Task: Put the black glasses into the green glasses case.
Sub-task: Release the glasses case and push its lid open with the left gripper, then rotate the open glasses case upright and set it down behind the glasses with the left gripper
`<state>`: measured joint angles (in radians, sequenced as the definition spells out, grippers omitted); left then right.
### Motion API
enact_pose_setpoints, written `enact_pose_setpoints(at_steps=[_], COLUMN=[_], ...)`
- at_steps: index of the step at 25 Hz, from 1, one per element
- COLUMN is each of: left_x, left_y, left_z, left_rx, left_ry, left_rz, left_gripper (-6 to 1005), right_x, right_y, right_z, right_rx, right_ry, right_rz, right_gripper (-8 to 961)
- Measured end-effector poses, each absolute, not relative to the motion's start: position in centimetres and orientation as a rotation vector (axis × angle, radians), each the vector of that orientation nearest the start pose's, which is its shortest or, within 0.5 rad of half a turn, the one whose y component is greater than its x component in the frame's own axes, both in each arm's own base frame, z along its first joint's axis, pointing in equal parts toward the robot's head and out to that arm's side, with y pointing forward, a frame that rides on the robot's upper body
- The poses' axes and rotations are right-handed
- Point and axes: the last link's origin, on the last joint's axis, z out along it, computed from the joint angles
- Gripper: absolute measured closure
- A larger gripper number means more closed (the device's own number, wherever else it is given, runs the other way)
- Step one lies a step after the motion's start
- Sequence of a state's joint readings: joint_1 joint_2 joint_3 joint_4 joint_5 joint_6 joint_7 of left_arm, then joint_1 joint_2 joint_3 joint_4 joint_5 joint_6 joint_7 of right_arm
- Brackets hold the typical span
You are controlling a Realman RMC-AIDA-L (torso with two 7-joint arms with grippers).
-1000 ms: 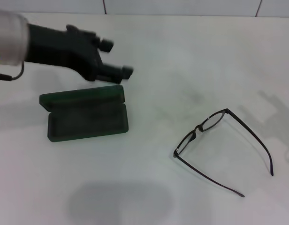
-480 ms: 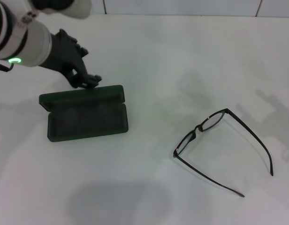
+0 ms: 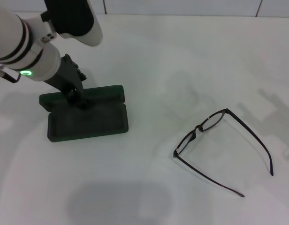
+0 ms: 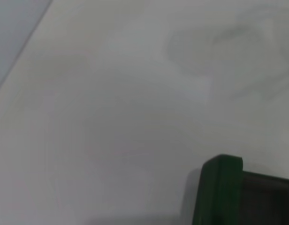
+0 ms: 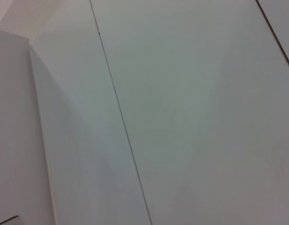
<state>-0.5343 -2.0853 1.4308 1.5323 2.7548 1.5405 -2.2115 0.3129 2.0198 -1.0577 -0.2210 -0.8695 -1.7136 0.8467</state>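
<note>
The green glasses case lies open on the white table at the left, its lid laid back on the far side. Its corner also shows in the left wrist view. My left gripper points down at the case, over the line where lid and tray meet, at the case's left half. The black glasses lie unfolded on the table to the right, temples reaching toward the near right, well apart from the case. The right gripper is out of view.
The white table runs to a tiled wall at the back. The right wrist view shows only pale wall panels. An arm's shadow falls on the table at the far right.
My left arm has swung in and down from behind the case, turning from level to pointing down onto the case's hinge area. Case and glasses have not moved.
</note>
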Motion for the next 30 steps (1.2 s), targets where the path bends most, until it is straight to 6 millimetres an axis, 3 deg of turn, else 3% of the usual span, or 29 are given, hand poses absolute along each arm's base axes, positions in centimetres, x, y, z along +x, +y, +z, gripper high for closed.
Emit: enact_pose_setpoints(at_steps=[11,18,22,30], left_x=[-19.3,-19.1,-17.6,-12.1], left_y=[36.7,36.9,37.3,37.3], left_z=[1.5,1.3,1.7,1.7], left_rx=[-2.582,-2.588,-2.580,-2.612], left_ry=[-0.339,-0.345,-0.328,-0.110], left_rz=[0.789,0.793,0.731,0.495], left_gripper=[361,628,793,809], right_x=[29.7,29.8,29.8,29.9], right_y=[27.6,27.7,27.6,27.2], right_z=[2.7,2.7,2.6,2.3], right_rx=[-1.962,-1.961,-1.962,-1.962], right_ry=[0.500,0.506,0.508,0.530], right_rz=[1.337,1.336,1.335,1.347], right_gripper=[199,198,199,198])
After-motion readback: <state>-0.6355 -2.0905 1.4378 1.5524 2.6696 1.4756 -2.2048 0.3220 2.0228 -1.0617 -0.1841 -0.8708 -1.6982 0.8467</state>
